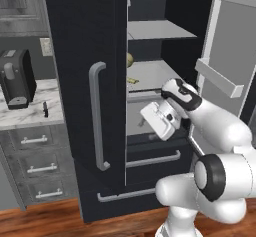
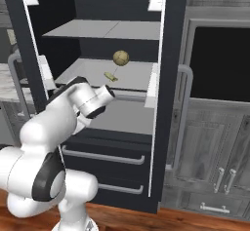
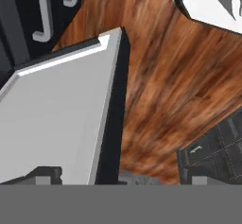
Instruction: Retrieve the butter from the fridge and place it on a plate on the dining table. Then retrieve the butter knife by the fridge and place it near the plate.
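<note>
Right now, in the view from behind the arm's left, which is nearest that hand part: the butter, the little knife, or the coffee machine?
1. Butter, on the fridge shelf just up-left of the end effector.
2. Knife, left on the counter.
3. Coffee machine, farthest left.

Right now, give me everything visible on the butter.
The butter is a small pale-yellow stick, flat and oblong, looking solid and unwrapped as far as the views show. It lies flat on the grey middle shelf of the open fridge, angled across it, just in front of a round tan ball and apart from it. Only the shelf touches it; the gripper sits lower, in front of the fridge, well clear.
</note>
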Controlling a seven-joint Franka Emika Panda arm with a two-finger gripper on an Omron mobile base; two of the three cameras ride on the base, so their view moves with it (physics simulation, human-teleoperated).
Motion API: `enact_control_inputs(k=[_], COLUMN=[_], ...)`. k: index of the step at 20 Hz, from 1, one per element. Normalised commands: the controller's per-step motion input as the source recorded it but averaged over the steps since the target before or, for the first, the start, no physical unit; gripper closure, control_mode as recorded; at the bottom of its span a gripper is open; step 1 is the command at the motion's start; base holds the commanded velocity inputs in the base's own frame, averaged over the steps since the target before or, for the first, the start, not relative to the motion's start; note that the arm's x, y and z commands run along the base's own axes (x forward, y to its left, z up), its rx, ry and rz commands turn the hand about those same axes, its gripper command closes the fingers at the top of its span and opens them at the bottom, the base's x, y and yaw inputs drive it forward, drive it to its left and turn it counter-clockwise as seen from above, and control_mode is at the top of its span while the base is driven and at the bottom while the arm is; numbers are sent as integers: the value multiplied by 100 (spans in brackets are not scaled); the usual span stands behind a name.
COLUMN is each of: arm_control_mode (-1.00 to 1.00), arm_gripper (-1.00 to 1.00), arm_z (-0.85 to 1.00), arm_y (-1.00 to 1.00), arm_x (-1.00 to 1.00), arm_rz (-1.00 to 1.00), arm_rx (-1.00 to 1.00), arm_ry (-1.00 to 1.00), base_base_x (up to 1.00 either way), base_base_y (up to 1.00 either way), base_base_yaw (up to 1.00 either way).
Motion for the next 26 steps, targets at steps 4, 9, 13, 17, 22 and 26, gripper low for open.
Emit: enact_control_inputs(k=[4, 9, 13, 17, 22, 26], arm_control_mode=[-100, -100, -100, -100, -100, -100], arm_gripper=[-100, -100, -100, -100, -100, -100], arm_z=[-51, -36, -16, -23, -18, -3], arm_y=[52, 61, 98, 87, 98, 88], arm_x=[23, 18, 0, -41, -63, -36], arm_rz=[0, 0, 1, 8, 11, 8], arm_rx=[11, 6, 0, 0, -2, -7], arm_ry=[0, 0, 9, 14, 21, 19], base_base_x=[0, 0, 0, 0, 0, 0], base_base_y=[0, 0, 0, 0, 0, 0], base_base_yaw=[0, 0, 0, 0, 0, 0])
